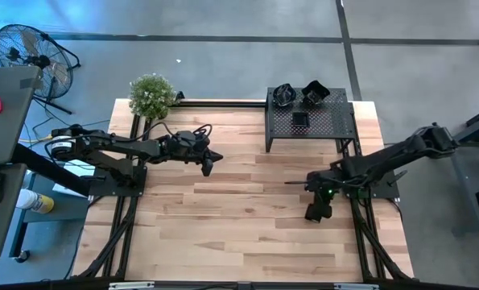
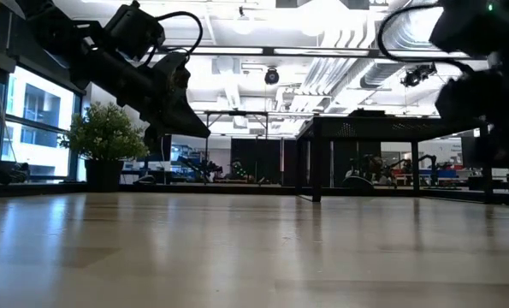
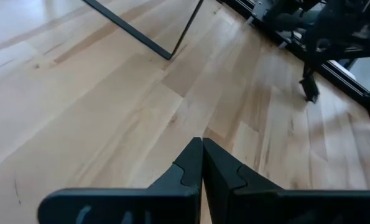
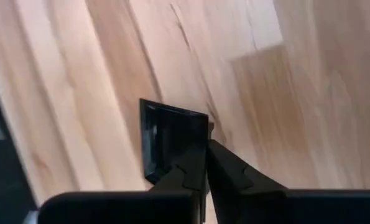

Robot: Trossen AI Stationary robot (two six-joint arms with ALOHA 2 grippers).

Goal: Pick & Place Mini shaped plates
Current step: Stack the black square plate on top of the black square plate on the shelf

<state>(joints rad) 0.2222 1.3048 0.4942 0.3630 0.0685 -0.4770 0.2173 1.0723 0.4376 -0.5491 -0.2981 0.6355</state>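
My right tool (image 4: 204, 163) clamped on square black plate (image 4: 172, 144), plate standing on edge, held above bench (image 1: 239, 217) near right edge. Three more plates (image 1: 302, 95) on stand (image 1: 324, 123), far edge. Left tool (image 3: 201, 163) together, hovering left-centre. Bench middle open.

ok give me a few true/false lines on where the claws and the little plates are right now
1. The right claw is shut on a square mini plate. True.
2. The left claw is holding a plate. False: it is shut with nothing in it, above bare table.
3. Three mini plates sit on top of the black perforated stand. True, as far as the high view shows.
4. The green plant stands at the table's far right corner. False: it is at the far left corner.
5. The plate in the right claw is round. False: it has straight edges and a corner.
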